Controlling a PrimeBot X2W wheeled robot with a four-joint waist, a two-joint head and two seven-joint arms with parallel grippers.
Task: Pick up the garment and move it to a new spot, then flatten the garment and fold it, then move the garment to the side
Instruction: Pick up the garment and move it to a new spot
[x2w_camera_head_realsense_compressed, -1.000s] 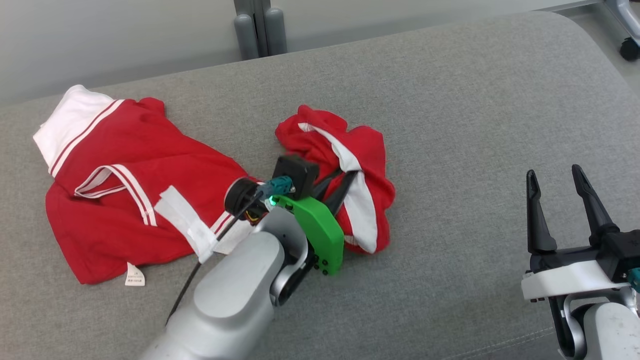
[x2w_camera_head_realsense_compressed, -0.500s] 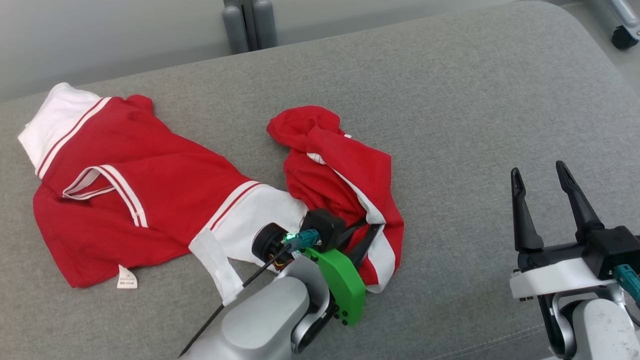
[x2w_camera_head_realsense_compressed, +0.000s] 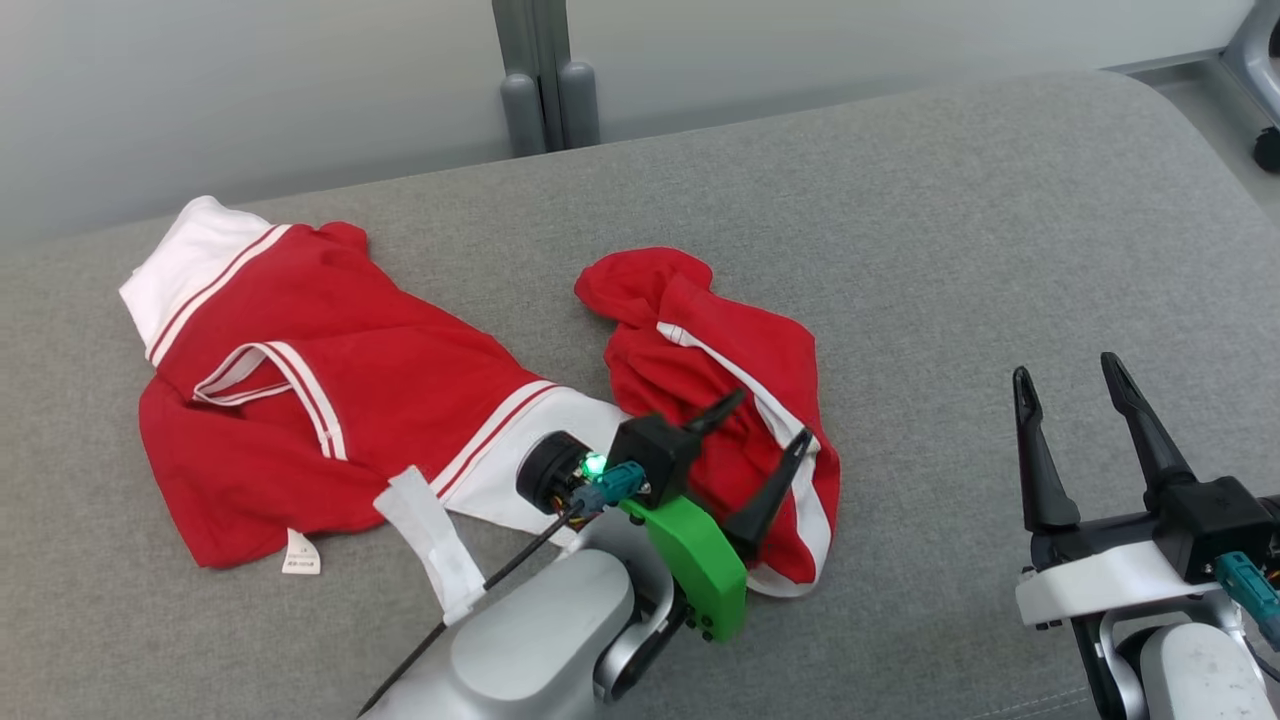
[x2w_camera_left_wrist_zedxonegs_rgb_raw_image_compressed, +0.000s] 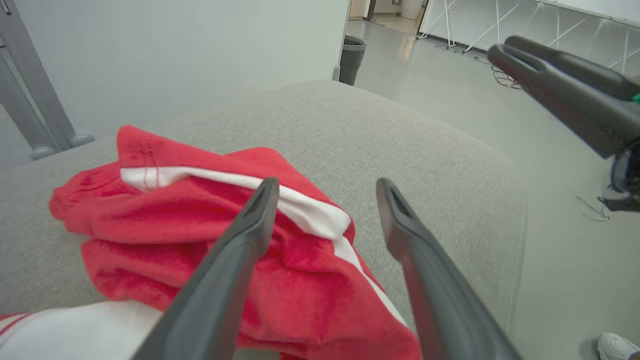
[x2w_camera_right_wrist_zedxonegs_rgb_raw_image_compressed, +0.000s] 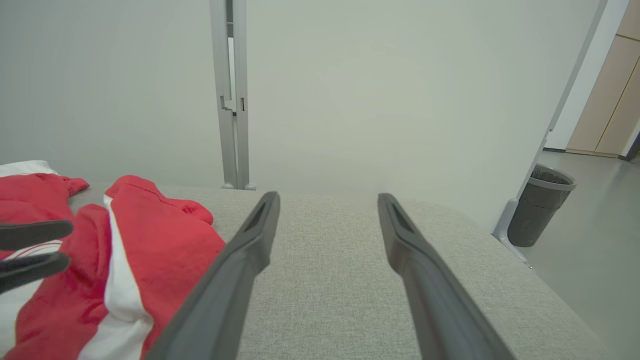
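The garment (x2w_camera_head_realsense_compressed: 330, 390) is red with white trim and lies crumpled across the grey cushion (x2w_camera_head_realsense_compressed: 900, 250). Its left part is spread out; its right part is bunched in a heap (x2w_camera_head_realsense_compressed: 720, 370). My left gripper (x2w_camera_head_realsense_compressed: 770, 425) hovers open just over the heap's near edge, with nothing between its fingers. In the left wrist view the red and white folds (x2w_camera_left_wrist_zedxonegs_rgb_raw_image_compressed: 210, 225) lie under and to the left of the open fingers (x2w_camera_left_wrist_zedxonegs_rgb_raw_image_compressed: 250, 235). My right gripper (x2w_camera_head_realsense_compressed: 1070, 385) stands open over bare cushion at the lower right, well clear of the cloth. The heap (x2w_camera_right_wrist_zedxonegs_rgb_raw_image_compressed: 140, 240) shows at the left in the right wrist view.
A grey post (x2w_camera_head_realsense_compressed: 540, 70) stands behind the cushion against a pale wall. The cushion's right edge drops to the floor, where a dark bin (x2w_camera_right_wrist_zedxonegs_rgb_raw_image_compressed: 545, 205) stands. A wheeled stand's caster (x2w_camera_head_realsense_compressed: 1268, 145) shows at the far right. The cushion's right third is bare.
My left gripper has drawn the bunched part of the garment toward me and then opened, leaving the cloth on the cushion. The head camera has shifted. The right gripper stays open.
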